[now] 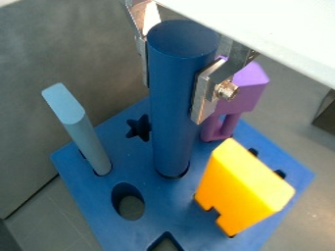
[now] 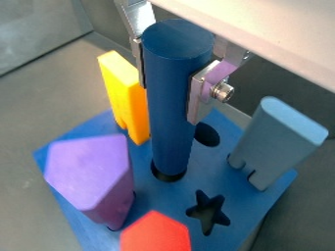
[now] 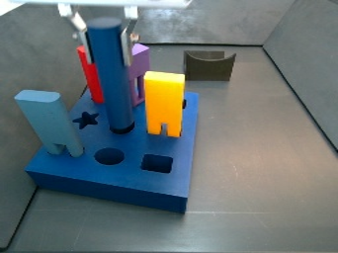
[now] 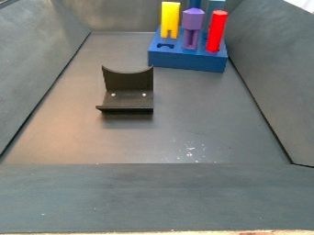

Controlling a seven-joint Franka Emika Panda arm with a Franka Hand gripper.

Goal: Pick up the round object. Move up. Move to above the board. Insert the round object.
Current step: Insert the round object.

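At the upper middle of both wrist views, the round object [image 1: 179,98] is pinched upright by the gripper [image 1: 177,59], so that its foot is lined up with a round hole in the board [image 1: 78,191].

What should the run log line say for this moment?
phase: insert | gripper: shut on round object, above board | round object: upright, lower end just above round hole

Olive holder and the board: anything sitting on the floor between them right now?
Nothing: in a side view the grey floor between the olive holder and the board is bare. The gripper is over the board, on the round object.
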